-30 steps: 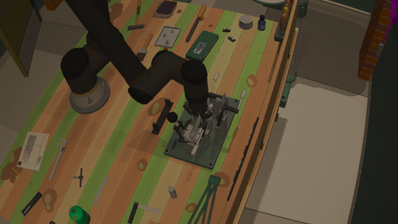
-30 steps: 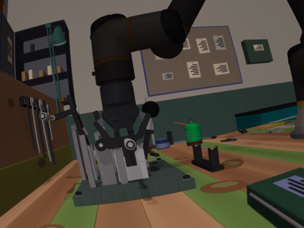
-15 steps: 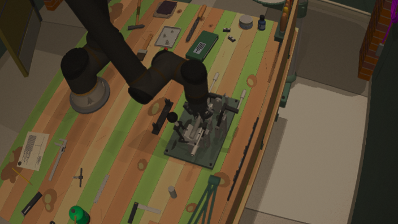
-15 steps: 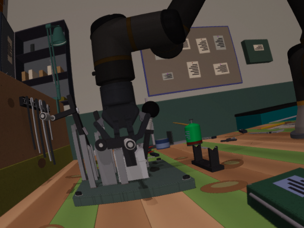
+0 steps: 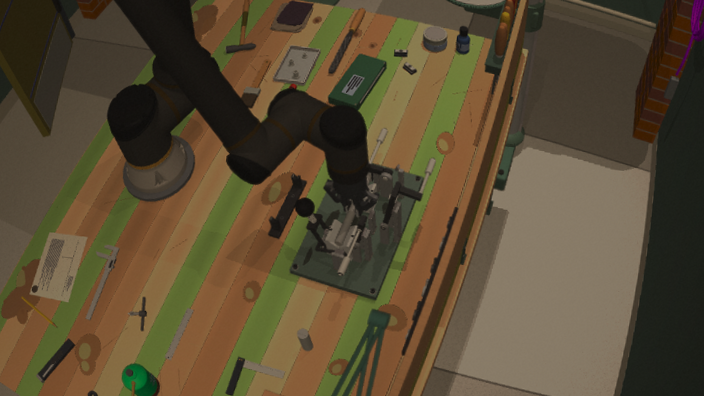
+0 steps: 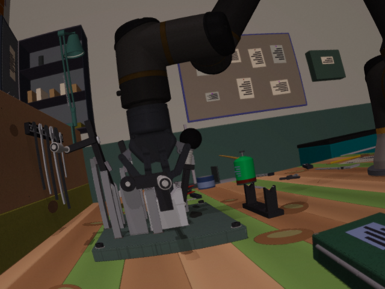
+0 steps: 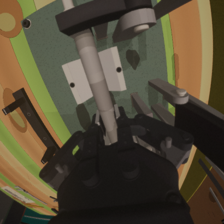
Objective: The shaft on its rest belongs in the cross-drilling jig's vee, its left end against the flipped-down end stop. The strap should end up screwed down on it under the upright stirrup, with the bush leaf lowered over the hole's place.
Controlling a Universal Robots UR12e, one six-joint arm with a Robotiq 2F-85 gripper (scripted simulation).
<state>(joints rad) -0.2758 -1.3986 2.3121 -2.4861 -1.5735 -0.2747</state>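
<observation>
My gripper [image 7: 110, 131] hangs over the cross-drilling jig [image 5: 355, 229] on its dark green base plate, at the near end of the grey shaft [image 7: 94, 75]. The shaft lies along the jig over the pale vee block [image 7: 94, 73], its far end under a dark bar [image 7: 93, 15]. The black shaft rest [image 6: 262, 199] stands empty on the bench beside the jig. A lever with a black ball knob [image 6: 190, 139] rises next to my wrist. A dark leaf with a round bush [image 7: 180, 94] stands off to one side of the shaft. My gripper is closed around the shaft.
A green closed case [image 5: 357, 81] lies on the bench beyond the jig, and a green can [image 5: 139, 380] stands near the front edge. Hand tools lie scattered over the striped bench. A tool rack [image 6: 46, 161] hangs on the wall board behind the jig.
</observation>
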